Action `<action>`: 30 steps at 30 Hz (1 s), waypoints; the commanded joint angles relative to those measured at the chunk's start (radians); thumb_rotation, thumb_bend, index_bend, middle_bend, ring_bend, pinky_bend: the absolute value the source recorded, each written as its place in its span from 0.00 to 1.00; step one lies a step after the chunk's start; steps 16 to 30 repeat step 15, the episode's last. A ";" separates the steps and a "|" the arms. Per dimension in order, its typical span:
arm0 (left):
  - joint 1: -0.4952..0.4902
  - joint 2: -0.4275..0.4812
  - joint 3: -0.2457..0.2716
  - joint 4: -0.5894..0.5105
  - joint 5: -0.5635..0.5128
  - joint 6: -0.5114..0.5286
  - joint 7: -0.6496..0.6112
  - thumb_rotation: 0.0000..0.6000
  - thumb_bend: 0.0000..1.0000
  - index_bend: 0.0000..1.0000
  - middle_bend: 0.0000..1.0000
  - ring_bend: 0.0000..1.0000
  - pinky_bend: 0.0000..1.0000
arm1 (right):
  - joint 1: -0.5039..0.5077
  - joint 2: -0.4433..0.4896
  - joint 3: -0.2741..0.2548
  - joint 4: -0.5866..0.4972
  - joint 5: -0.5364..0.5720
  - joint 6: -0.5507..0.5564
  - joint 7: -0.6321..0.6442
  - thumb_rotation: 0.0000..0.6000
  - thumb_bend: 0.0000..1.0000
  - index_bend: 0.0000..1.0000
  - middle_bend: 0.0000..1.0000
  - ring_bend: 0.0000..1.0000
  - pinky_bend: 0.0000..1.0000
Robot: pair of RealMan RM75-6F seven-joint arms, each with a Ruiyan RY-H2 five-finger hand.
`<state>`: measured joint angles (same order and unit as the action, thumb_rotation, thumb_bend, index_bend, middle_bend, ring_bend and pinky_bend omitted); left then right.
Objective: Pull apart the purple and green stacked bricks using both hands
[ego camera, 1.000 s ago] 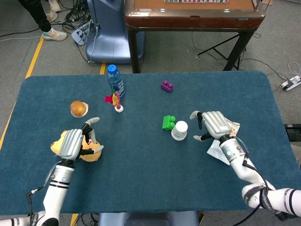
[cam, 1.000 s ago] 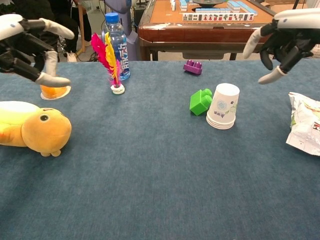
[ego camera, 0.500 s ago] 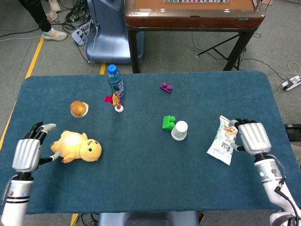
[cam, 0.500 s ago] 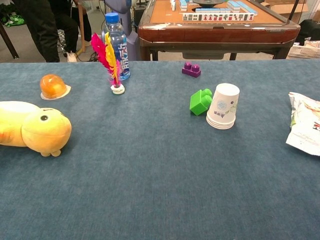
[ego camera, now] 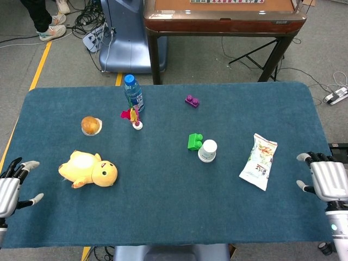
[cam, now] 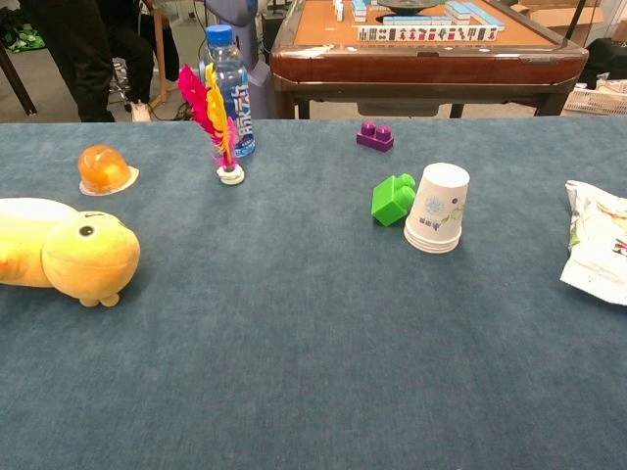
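Observation:
The purple brick (ego camera: pixel 192 100) (cam: pixel 375 135) lies alone toward the far side of the blue table. The green brick (ego camera: pixel 194 141) (cam: pixel 393 199) lies apart from it near the middle, touching a white paper cup (ego camera: pixel 207 150) (cam: pixel 438 208). My left hand (ego camera: pixel 9 186) hangs open off the table's near left edge, fingers spread, holding nothing. At the near right edge my right hand (ego camera: pixel 326 181) is open too and empty. Neither hand shows in the chest view.
A yellow plush duck (ego camera: pixel 89 169) (cam: pixel 64 252) lies near left. An orange ball on a dish (ego camera: pixel 91 125), a water bottle (ego camera: pixel 133 92) and a feathered shuttlecock (ego camera: pixel 133 117) stand at the far left. A snack bag (ego camera: pixel 260 161) lies right of the cup.
Both hands have drawn back outward and toward me, from over the table to beyond its left and right edges. The purple brick has shifted slightly; the other objects have not moved.

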<state>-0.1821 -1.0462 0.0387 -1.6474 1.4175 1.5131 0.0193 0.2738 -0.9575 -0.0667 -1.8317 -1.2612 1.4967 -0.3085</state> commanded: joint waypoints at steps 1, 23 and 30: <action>0.030 -0.009 0.003 0.038 -0.006 0.012 -0.013 1.00 0.11 0.26 0.23 0.08 0.30 | -0.035 0.011 -0.002 0.000 -0.028 0.028 0.012 1.00 0.14 0.36 0.35 0.32 0.37; 0.051 -0.018 -0.030 0.057 0.014 0.010 0.003 1.00 0.11 0.27 0.23 0.09 0.30 | -0.070 0.007 0.042 0.017 -0.042 -0.018 0.052 1.00 0.12 0.36 0.35 0.32 0.37; 0.051 -0.018 -0.030 0.057 0.014 0.010 0.003 1.00 0.11 0.27 0.23 0.09 0.30 | -0.070 0.007 0.042 0.017 -0.042 -0.018 0.052 1.00 0.12 0.36 0.35 0.32 0.37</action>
